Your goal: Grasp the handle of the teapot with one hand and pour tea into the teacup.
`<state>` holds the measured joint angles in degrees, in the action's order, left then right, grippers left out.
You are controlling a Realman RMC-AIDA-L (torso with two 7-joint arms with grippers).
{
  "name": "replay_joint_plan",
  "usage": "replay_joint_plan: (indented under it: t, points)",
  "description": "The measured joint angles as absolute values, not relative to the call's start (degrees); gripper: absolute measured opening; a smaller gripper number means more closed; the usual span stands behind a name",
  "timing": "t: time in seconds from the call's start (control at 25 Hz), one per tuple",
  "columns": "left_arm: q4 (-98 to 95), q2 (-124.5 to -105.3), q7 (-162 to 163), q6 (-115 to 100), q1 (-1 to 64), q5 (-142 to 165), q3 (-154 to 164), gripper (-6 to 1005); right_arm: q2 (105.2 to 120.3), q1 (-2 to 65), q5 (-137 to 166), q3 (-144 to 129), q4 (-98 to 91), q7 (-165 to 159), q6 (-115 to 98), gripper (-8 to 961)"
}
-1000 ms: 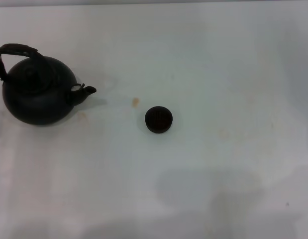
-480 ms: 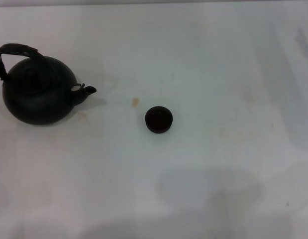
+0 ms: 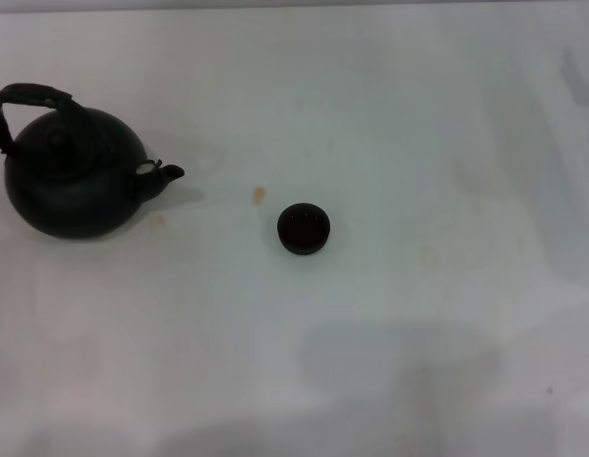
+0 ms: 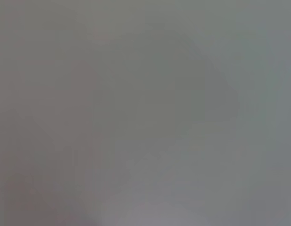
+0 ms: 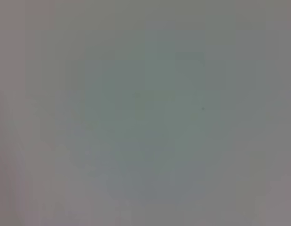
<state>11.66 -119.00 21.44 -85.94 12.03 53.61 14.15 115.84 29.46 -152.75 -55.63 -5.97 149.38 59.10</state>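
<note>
Neither gripper shows in any view, so I cannot tell how their jaws stand; both wrist views show only a plain grey blur. In the head view, the teapot [image 3: 73, 171] sits upright on the white table [image 3: 389, 114], far out at about nine o'clock from the middle of the table. Its looped handle [image 3: 28, 100] arches over the lid, toward eleven o'clock on the pot. Its short spout [image 3: 168, 173] points to three o'clock, toward the teacup [image 3: 304, 228]. The teacup stands near the middle of the table, well apart from the pot, and it looks dark inside, so I cannot tell if there is tea in it. A small brown spot [image 3: 260, 195] lies on the table between the two. This scene fits a pot waiting to be picked up, and it also fits a pot set back down after pouring. For a good pour, I think a hand should hold the top of the handle loop tight, so the round, heavy pot does not swing. The pot sits on the left, so the left arm looks nearer to it. The cup is small, so the spout should be right over it, and the tip should be slow, or tea could splash out.
</note>
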Motion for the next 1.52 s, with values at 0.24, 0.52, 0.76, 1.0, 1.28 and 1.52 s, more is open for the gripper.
replay_joint_plan:
  t: [0.24,0.52,0.76,1.0,1.28,1.52]
  points:
    - [11.53,-119.0,21.45,-85.9,12.79,52.67,14.14,879,115.72,29.5,-152.75,-55.53,-5.98,149.43,59.04,824]
    - [11.51,-119.0,21.45,-85.86,13.37,50.59,14.14,878,115.74,30.12,-152.87,-55.5,-6.64,150.31,58.62,825]
    - [11.49,-119.0,21.45,-85.73,13.55,48.87,14.11,878,115.89,30.56,-153.35,-55.07,-6.68,150.07,58.0,825]
    - [10.06,-119.08,21.76,-86.11,13.89,48.7,14.06,878,115.74,31.73,-153.37,-55.02,-7.11,151.62,54.69,824]
    - [10.01,-119.16,22.15,-86.38,13.41,47.64,14.06,877,115.85,30.9,-154.28,-55.01,-8.5,151.96,54.95,825]
    - [10.02,-119.23,22.15,-86.8,13.29,46.78,13.0,877,115.85,30.62,-156.26,-54.68,-7.93,151.83,55.01,824]
